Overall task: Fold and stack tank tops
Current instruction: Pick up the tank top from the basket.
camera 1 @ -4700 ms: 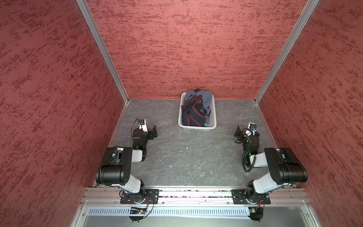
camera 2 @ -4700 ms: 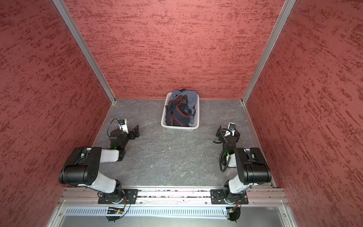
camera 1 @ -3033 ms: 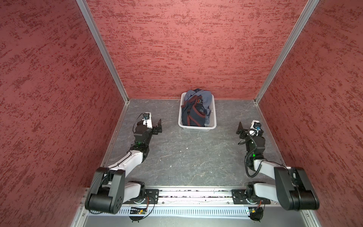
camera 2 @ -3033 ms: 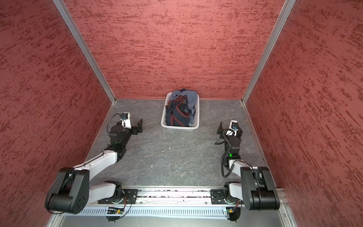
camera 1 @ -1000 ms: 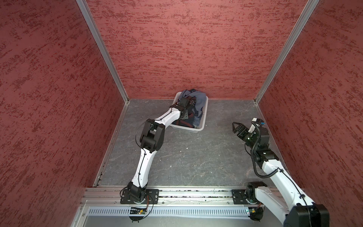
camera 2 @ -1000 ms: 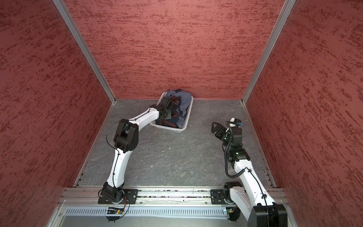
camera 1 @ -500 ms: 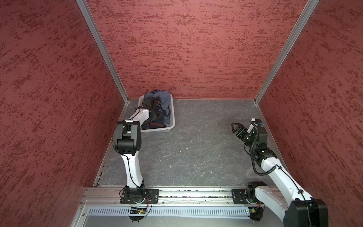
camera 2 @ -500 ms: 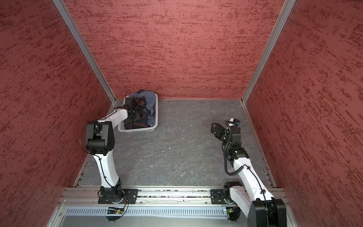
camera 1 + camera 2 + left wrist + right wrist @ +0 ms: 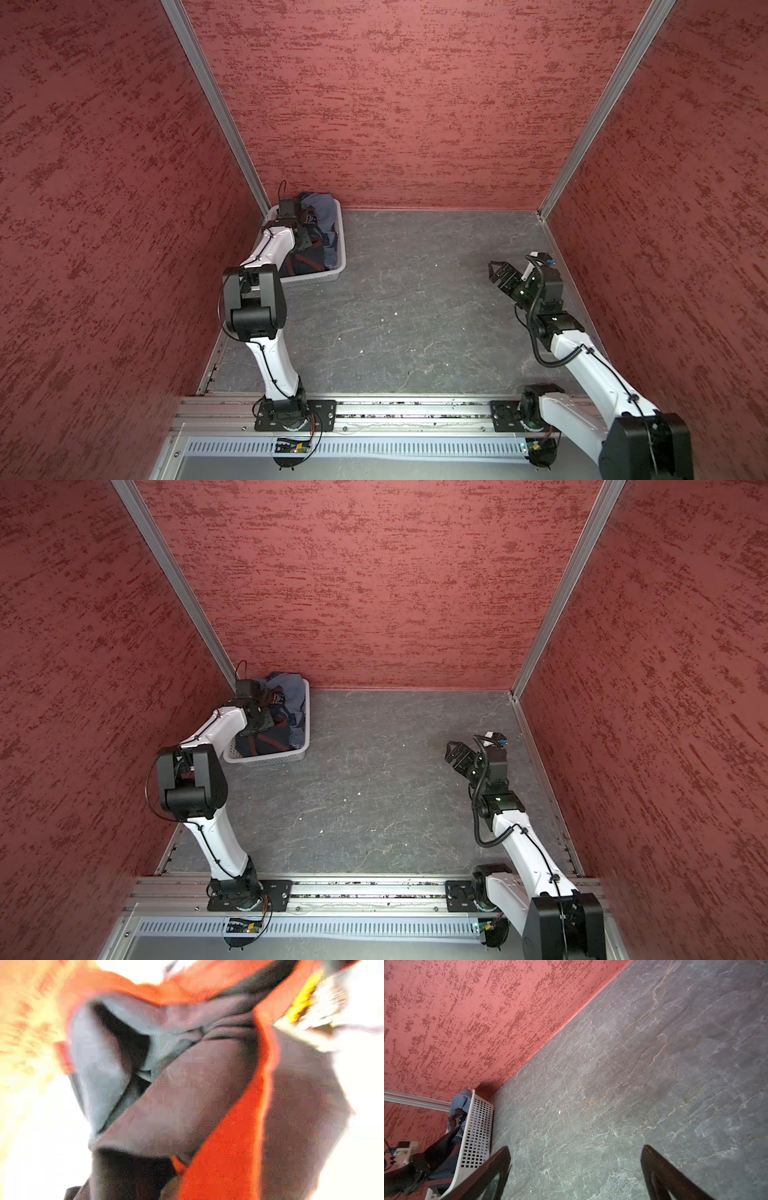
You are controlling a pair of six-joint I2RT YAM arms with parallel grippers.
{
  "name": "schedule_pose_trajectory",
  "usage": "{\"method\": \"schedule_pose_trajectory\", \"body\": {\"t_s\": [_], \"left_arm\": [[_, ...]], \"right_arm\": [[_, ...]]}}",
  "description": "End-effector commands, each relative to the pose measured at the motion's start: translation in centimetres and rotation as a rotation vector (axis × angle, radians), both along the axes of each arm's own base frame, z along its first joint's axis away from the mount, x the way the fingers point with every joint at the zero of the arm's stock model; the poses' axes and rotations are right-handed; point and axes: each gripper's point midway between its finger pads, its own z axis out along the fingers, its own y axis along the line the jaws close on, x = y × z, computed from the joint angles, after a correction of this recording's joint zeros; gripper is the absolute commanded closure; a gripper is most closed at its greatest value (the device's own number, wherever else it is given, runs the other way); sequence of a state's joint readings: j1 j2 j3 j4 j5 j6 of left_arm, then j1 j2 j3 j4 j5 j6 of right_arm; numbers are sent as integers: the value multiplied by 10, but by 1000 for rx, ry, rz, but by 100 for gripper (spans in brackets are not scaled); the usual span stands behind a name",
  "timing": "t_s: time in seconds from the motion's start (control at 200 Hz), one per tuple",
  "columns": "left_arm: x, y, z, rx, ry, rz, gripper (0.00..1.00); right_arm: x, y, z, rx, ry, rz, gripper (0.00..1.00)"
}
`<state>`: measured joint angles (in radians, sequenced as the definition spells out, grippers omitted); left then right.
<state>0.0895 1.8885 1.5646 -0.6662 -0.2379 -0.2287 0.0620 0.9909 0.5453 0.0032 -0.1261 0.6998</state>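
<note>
Sitting bunched in the white basket [image 9: 316, 277]: navy tank top [image 9: 307, 261] at its near end, blue-grey tank top [image 9: 326, 208] at its far end. Left gripper [image 9: 308, 219] is clenched down in the cloth, can't tell what it pinches. Right gripper [image 9: 575, 1148] hangs wide open, well away from the basket.

Both tops lie crumpled together in the basket [image 9: 320, 277] at the far left corner of the tabletop [image 9: 415, 316]. The navy top [image 9: 309, 261], trimmed in maroon, fills the near part, bunched and creased. The blue-grey top [image 9: 323, 207] is heaped at the far end, rising above the rim and trailing down inside the right wall.
</note>
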Motion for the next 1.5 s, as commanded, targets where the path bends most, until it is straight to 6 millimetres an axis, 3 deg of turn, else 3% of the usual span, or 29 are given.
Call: {"method": "schedule_pose_trajectory", "body": {"t_s": [0.0, 0.225, 0.396, 0.511, 0.686, 0.746, 0.867, 1.147, 1.222, 1.312, 1.493], "left_arm": [[-4, 4, 76, 24, -152, 24, 88], [-19, -16, 179, 16, -400, -35, 88], [-25, -39, 233, -8, -517, -115, 87], [-26, -48, 253, 15, -547, -146, 87], [-21, -55, 254, -10, -523, -159, 88], [-21, -73, 264, -3, -547, -211, 88], [-26, -127, 293, -11, -606, -350, 88], [-51, -244, 354, -49, -755, -597, 89], [-52, -269, 358, -71, -766, -646, 90], [-43, -289, 339, -90, -715, -668, 90], [-15, -292, 252, -119, -534, -590, 91]], "right_arm": [[3, -4, 12, -8, -16, -30, 1], [5, -4, 12, -11, -19, -28, 1], [7, -3, 11, -8, -16, -25, 1], [6, -3, 10, -7, -14, -22, 1], [4, -3, 8, -8, -9, -24, 1], [4, -3, 8, -13, -8, -23, 1], [5, -4, 9, -15, -8, -24, 1], [5, -3, 4, -10, 1, -21, 1], [5, -3, 3, -14, 6, -22, 1], [4, -4, 2, -15, 6, -25, 1], [1, -5, -1, -22, 11, -29, 1]]}}
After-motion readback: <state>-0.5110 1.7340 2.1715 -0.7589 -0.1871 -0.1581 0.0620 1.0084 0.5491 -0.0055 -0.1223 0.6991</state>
